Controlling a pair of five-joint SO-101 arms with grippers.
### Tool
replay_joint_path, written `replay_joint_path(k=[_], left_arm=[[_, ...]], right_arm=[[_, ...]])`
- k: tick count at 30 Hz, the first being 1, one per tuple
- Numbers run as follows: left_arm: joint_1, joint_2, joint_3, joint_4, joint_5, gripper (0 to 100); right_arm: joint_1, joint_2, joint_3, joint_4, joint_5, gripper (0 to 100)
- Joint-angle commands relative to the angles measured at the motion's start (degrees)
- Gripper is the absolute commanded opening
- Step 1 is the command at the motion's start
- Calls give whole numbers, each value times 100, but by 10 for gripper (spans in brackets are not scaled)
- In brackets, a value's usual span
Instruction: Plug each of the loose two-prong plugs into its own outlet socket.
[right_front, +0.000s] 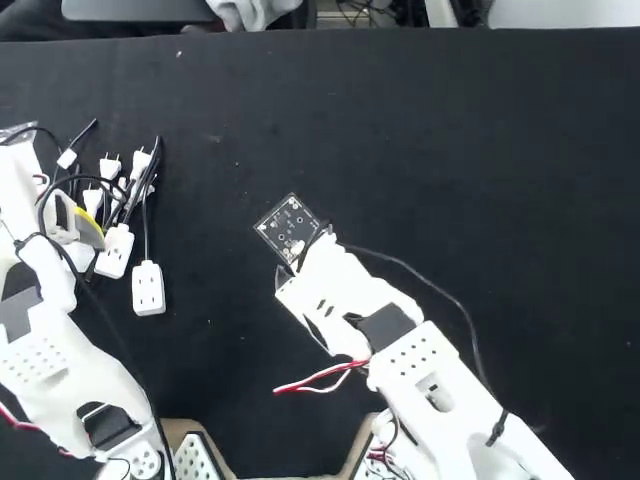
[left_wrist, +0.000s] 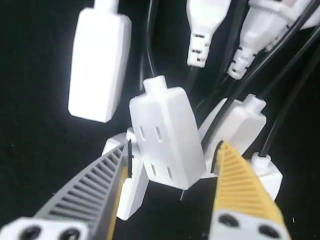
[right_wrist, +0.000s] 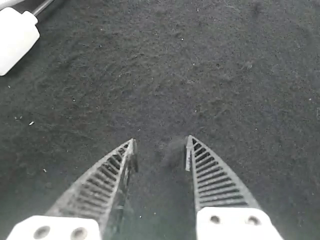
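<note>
Several white two-prong plugs (right_front: 110, 165) on black cords lie tangled at the table's left, with white outlet sockets (right_front: 148, 288) beside them. My left gripper (right_front: 78, 228) hangs over this heap. In the left wrist view it (left_wrist: 172, 150) is open, its grey finger and yellow finger (left_wrist: 240, 185) straddling a white socket block (left_wrist: 167, 137) that rests slots-up on other pieces. A second socket (left_wrist: 100, 62) and two plugs (left_wrist: 205, 30) lie beyond it. My right gripper (right_wrist: 160, 150) stands open over bare black cloth near the table's middle (right_front: 295, 250).
The small black square plate (right_front: 290, 225) on the right arm is its wrist camera's circuit board. Black cloth (right_front: 450, 130) covers the whole table, with open room to the right and at the back. A white socket (right_wrist: 15, 42) shows at the corner of the right wrist view.
</note>
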Motion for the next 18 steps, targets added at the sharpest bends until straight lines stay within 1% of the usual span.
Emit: replay_joint_path(k=[1, 7, 9, 13, 18], left_arm=[[-31, -53, -198, 114, 62, 274], [-4, -62, 84, 70, 448, 273], [-31, -114, 31, 9, 554, 244], [-92, -149, 31, -149, 527, 164], [-110, -62, 171, -246, 545, 166]], right_arm=[[-79, -22, -31, -141, -53, 145], [-79, -22, -4, -141, -53, 145], [-79, -22, -4, -141, -53, 145], [-79, -22, -4, -123, -53, 145], [-79, -22, -4, -132, -53, 145]])
